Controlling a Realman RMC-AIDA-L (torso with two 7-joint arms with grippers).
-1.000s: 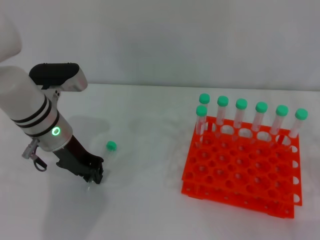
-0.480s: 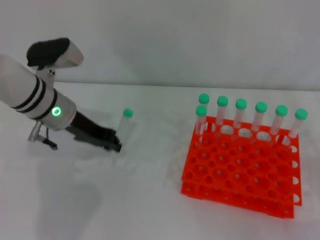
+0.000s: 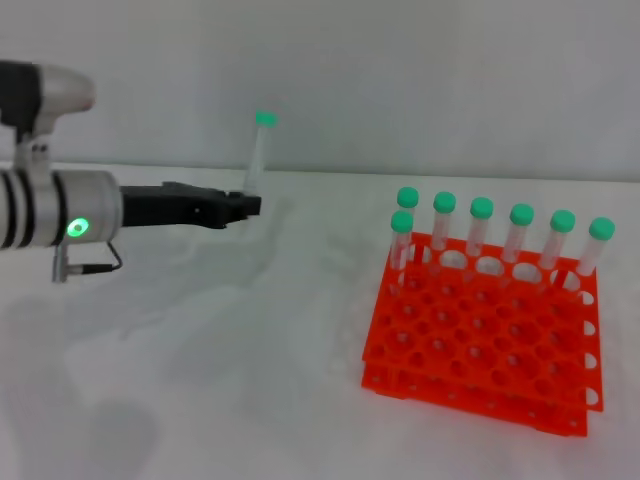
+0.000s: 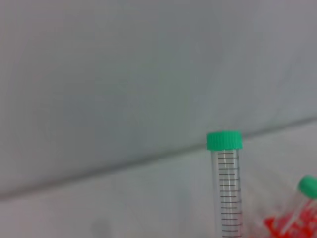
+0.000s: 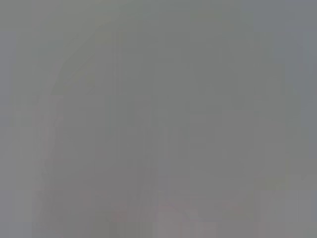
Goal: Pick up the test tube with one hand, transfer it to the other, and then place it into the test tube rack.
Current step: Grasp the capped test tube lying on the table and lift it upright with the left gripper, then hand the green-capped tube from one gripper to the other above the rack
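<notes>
My left gripper [image 3: 248, 205], black on a silver arm with a green light, reaches level across the left of the head view, well above the table. It is shut on the lower end of the test tube [image 3: 258, 155], which stands nearly upright with its green cap on top. The left wrist view shows the same test tube [image 4: 227, 186] with its graduation marks and green cap. The orange test tube rack [image 3: 480, 335] sits on the table at the right, apart from the gripper. My right gripper does not show in any view.
Several green-capped tubes [image 3: 481, 228] stand in the rack's back row, with one more in front at its left. The white table [image 3: 250, 380] runs to a grey wall behind. The right wrist view is a plain grey blur.
The left arm has lifted the tube off the table, swung level and moved up and right. The tube went from lying down to upright.
</notes>
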